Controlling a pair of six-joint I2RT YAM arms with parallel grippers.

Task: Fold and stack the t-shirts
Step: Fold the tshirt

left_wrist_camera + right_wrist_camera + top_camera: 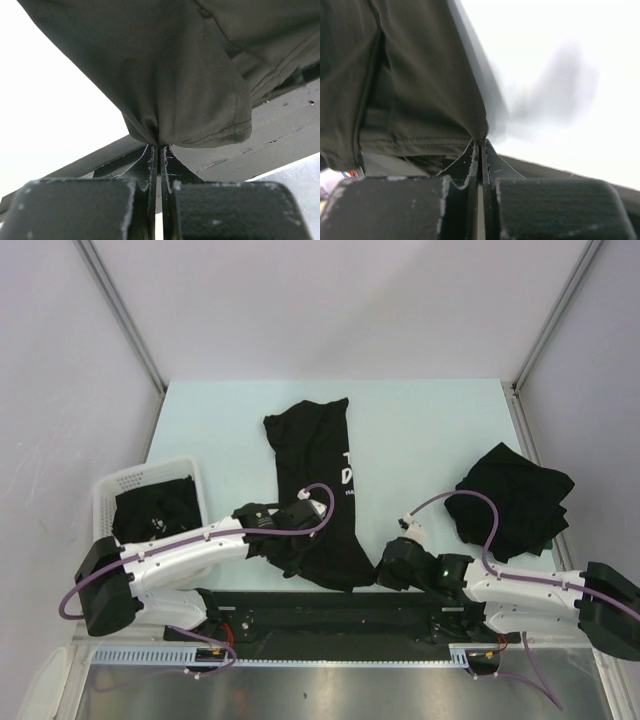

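- A black t-shirt (pixel 312 490) lies lengthwise down the middle of the pale green desk (pixel 420 425), narrow and partly doubled over
- White lettering (pixel 346 475) peeks out at its right edge, but most of it is folded under and cannot be read
- The left end effector (pixel 272 532) sits at the near left corner of this t-shirt; from above its tips are lost in the dark cloth
- The left wrist view settles it: the fingers (pixel 150 165) are clenched together, with a pinch of fabric bunched at their tips and hanging in a pouch above them
- The right end effector (pixel 383 570) is at the near right corner of the same t-shirt, and the arm hides the contact from above
- Its wrist view shows it clamped on a stitched hem that runs off to the left from the tips; the background there is washed out and blurred
- The near hem reaches the black base plate (pixel 330 615), black on black, so its edge is hard to trace
- A dark t-shirt heap (pixel 515 502) lies at the right of the desk, well apart from the middle one; how many pieces it holds cannot be told
- A white lattice basket (pixel 110 485) stands at the left edge with more dark cloth (pixel 155 512) inside, its near side covered by the left arm
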